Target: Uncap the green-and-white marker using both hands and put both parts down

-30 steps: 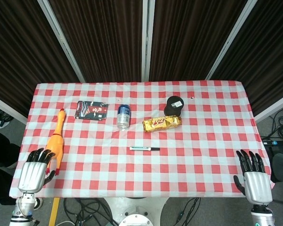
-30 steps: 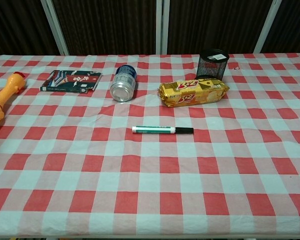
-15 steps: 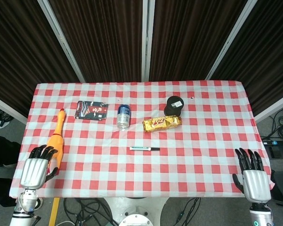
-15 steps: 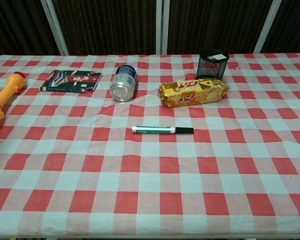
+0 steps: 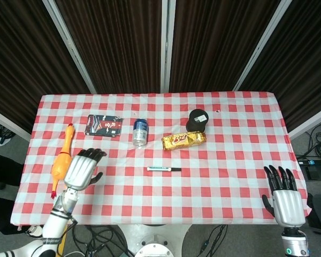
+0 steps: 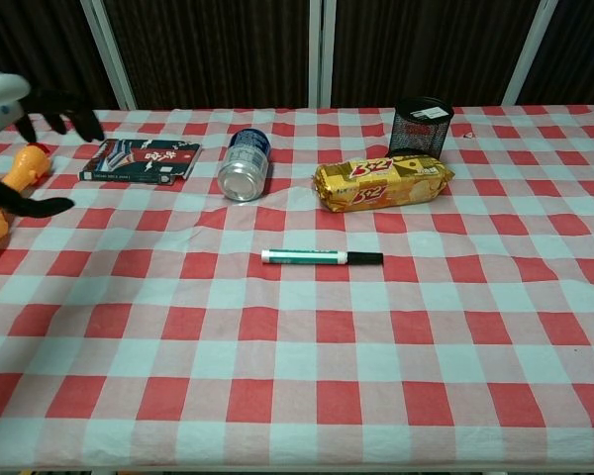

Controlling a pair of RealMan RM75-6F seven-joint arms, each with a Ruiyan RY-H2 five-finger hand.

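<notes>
Near the middle of the red-and-white checked tablecloth (image 5: 230, 160) lies the green-and-white marker (image 5: 163, 169), flat on its side with its black cap (image 6: 366, 258) on and pointing toward your right. Nothing touches it. Your left hand (image 5: 81, 168) hangs over the left part of the table, holding nothing, its dark fingers (image 5: 92, 154) spread apart; in the chest view only the edge of it shows at the far left (image 6: 15, 119). Just beside that hand is the orange rubber chicken (image 5: 63, 159), lying lengthwise near the left edge. Your right hand (image 5: 285, 199) is at the near right corner of the table, well apart from the marker, empty too, fingers fanned out and pointing away from you.

Beyond the marker you have a blue-and-silver drink can (image 6: 246, 165) lying on its side, a yellow packet of biscuits (image 6: 382, 183) to its right, and a black mesh pen cup (image 6: 421, 124) standing just behind the packet. A dark flat printed box (image 6: 140, 160) lies left of the can.
</notes>
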